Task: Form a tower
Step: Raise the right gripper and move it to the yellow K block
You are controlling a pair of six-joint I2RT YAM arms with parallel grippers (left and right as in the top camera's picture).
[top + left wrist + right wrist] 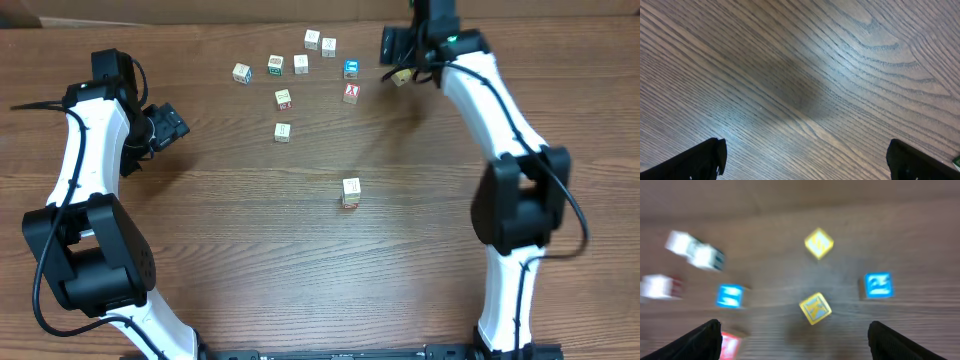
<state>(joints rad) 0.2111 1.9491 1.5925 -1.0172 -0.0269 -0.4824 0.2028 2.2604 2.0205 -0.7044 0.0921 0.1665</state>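
Overhead view puts the tower (350, 192) alone near the middle of the worktop (250, 230), a short upright stack with the footprint of a single cube, well apart from the loose cubes (283, 98) scattered along the far edge. The right end effector (795, 335) hangs over that scatter with its jaws spread wide and nothing between them. The left end effector (805, 152) is likewise open and empty over bare wood on the other side. The likeliest trouble starts at the pick. In the blurred right wrist view the nearest yellow cube (815, 308) sits turned corner-on to the jaws, so a close across its corners could spin it or squirt it out. A second yellow cube (818, 243) and a blue cube (878, 285) lie near, and a wide jaw coming down could nudge them. After that comes a long carry to the stack, where a loosely pinched cube may shift in the grip. The worst risk is at the tower itself: a cube set down off-centre or tilted, or a finger brushing the stack on release, would probably topple it.
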